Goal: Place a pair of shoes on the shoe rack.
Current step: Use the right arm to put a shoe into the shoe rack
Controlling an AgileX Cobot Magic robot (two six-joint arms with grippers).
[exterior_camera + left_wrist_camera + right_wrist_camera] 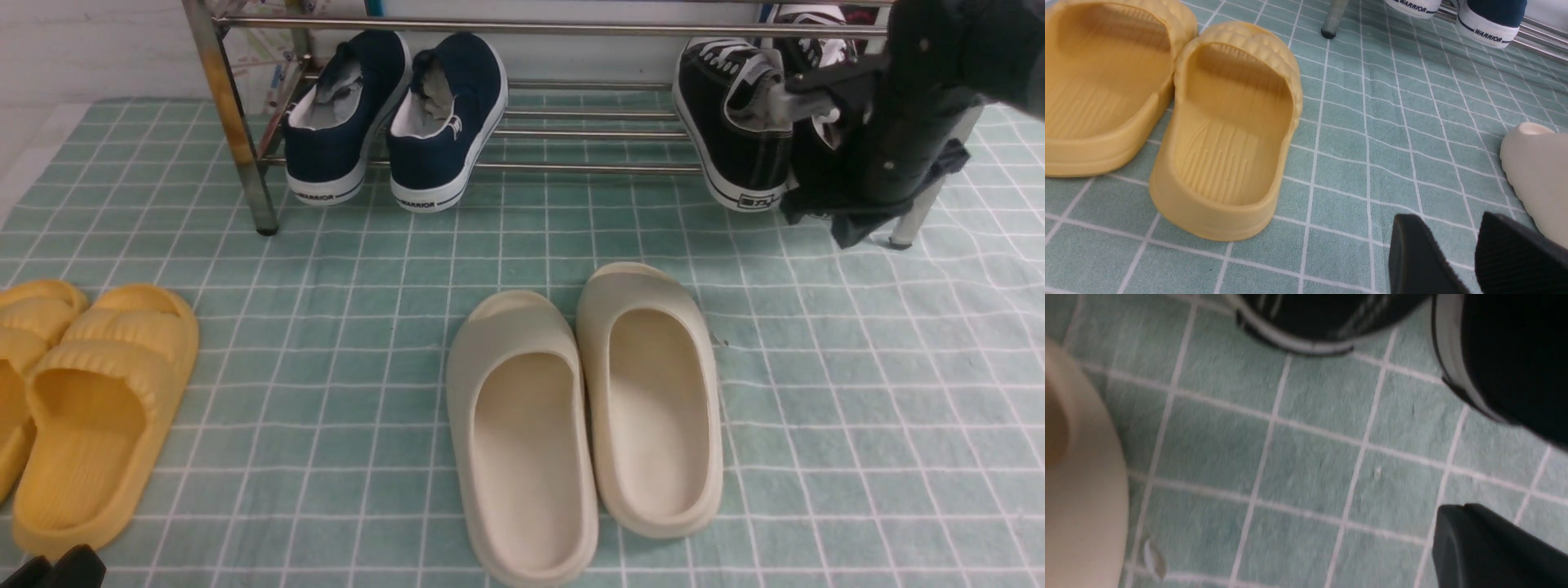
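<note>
On the green checked cloth (522, 245), the pair of black sneakers (739, 131) is sitting at the right end of the shoe rack (571, 28), heels pointing back toward the robot, while the right claw (1478, 543), pressed together and empty, is hanging just before them.

Two soft cream foam slippers (584, 412) sit side by side on the green checked cloth (857, 425). Two yellow foam slippers (90, 400) lie far left. Two dark blue cloth shoes with white soles (445, 114) stand behind.
</note>
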